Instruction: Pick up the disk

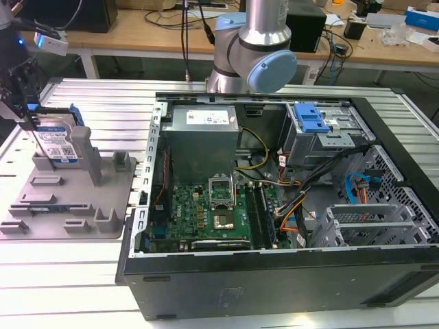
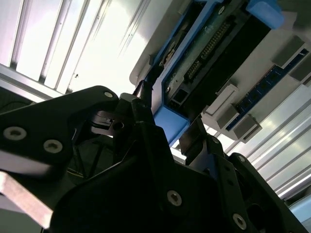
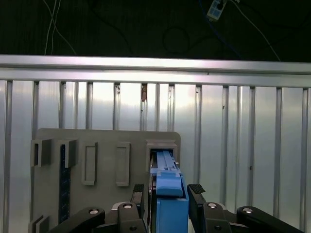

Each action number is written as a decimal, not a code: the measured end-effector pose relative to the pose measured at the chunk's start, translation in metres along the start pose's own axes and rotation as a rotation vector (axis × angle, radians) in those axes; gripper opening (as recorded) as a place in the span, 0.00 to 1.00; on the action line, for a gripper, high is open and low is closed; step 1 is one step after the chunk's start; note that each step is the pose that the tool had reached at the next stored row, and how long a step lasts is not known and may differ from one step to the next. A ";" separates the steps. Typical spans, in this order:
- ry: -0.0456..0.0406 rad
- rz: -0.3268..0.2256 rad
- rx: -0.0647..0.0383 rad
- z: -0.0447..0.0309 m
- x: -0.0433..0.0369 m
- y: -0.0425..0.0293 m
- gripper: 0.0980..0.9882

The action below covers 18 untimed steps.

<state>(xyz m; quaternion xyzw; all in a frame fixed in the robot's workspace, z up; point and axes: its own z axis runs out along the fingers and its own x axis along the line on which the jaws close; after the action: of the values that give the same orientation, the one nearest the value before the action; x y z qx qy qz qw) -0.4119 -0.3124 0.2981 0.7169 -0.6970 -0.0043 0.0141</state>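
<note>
The disk [image 1: 60, 144] stands upright on edge in the grey fixture tray [image 1: 75, 199] at the exterior view's left, its white-and-blue label facing outward. My gripper [image 1: 40, 154] comes down on it from above, one thin finger crossing the label. In the first wrist view the disk's blue rail [image 3: 169, 191] sits between the two fingertips [image 3: 196, 190], which press close against both sides; the gripper [image 3: 167, 189] is shut on the disk. In the second wrist view the disk's underside [image 2: 214, 43] with its circuit board runs away from the gripper [image 2: 172, 109].
The tray [image 3: 102, 141] carries several upright posts [image 1: 88, 154] and empty slots right beside the disk. An open computer case [image 1: 288, 205] with a motherboard and a drive cage with a blue latch [image 1: 309, 120] stands at the exterior view's right. The arm's base [image 1: 254, 55] rises behind it.
</note>
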 end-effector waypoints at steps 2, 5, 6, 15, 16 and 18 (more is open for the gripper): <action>0.0000 0.000 0.000 0.0002 0.0001 0.0000 0.43; 0.0000 0.000 0.000 0.0002 0.0001 0.0000 0.43; 0.0000 0.000 0.000 0.0003 0.0001 0.0000 0.43; 0.0000 0.000 0.000 0.0004 0.0001 0.0000 0.52; 0.0000 0.000 0.000 0.0004 0.0001 0.0000 0.52; 0.0000 0.000 0.000 0.0004 0.0001 0.0000 0.52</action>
<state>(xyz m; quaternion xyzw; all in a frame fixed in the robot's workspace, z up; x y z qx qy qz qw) -0.4118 -0.3125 0.2977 0.7169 -0.6970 -0.0043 0.0141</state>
